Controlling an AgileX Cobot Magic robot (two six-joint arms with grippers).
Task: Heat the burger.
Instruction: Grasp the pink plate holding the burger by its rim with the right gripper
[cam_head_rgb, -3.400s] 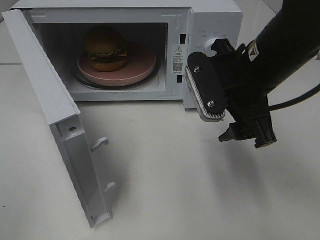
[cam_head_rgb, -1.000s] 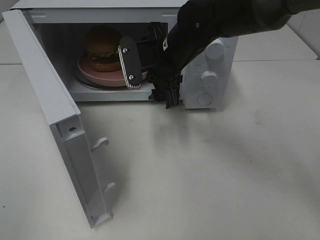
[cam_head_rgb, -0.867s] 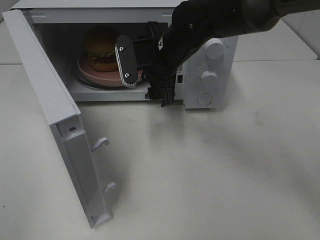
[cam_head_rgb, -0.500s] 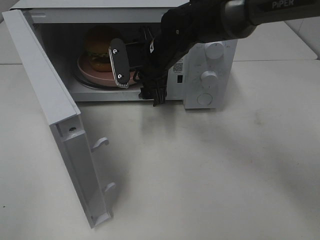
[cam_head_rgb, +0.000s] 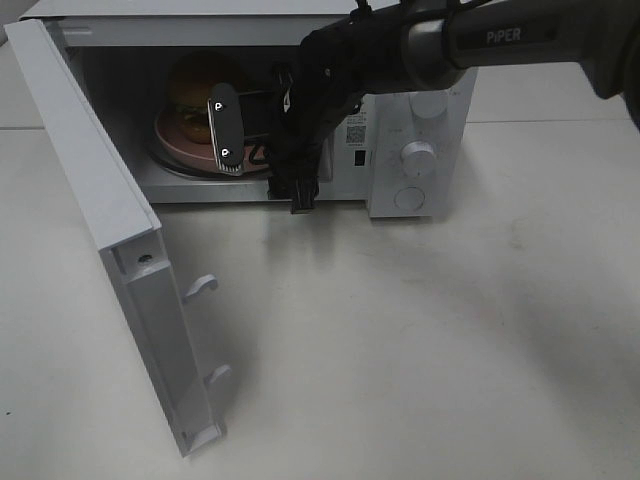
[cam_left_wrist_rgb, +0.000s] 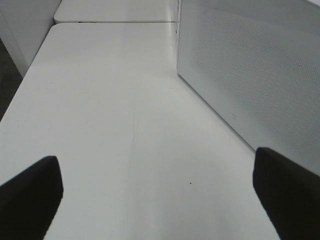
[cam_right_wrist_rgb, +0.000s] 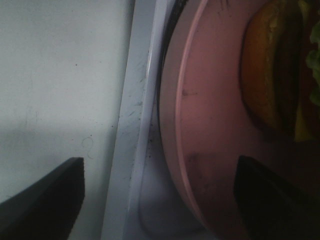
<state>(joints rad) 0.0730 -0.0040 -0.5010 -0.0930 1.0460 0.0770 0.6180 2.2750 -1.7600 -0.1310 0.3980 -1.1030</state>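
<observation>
**Exterior high view.** The burger (cam_head_rgb: 195, 82) sits on the pink plate (cam_head_rgb: 172, 140) inside the microwave (cam_head_rgb: 445, 170). The door (cam_head_rgb: 90, 190) is swung wide to the left. Your right arm reaches across the middle into the opening. The right gripper (cam_head_rgb: 262, 165) is spread apart and grasps nothing. One white-padded finger stands in front of the burger and hides part of it. The other finger is down by the front sill. You cannot tell whether the padded finger touches the bun.

**Left wrist view.** The left gripper (cam_left_wrist_rgb: 160, 195) hangs released above the table (cam_left_wrist_rgb: 115, 110), its dark fingers (cam_left_wrist_rgb: 30, 195) far apart with nothing between them. The microwave's perforated open door runs just beside it.

**Right wrist view.** The fingers (cam_right_wrist_rgb: 275, 195) are parted. Between them you see the plate's rim above the scuffed white sill (cam_right_wrist_rgb: 135, 125). The burger lies further in on the plate, well clear of both fingers.
</observation>
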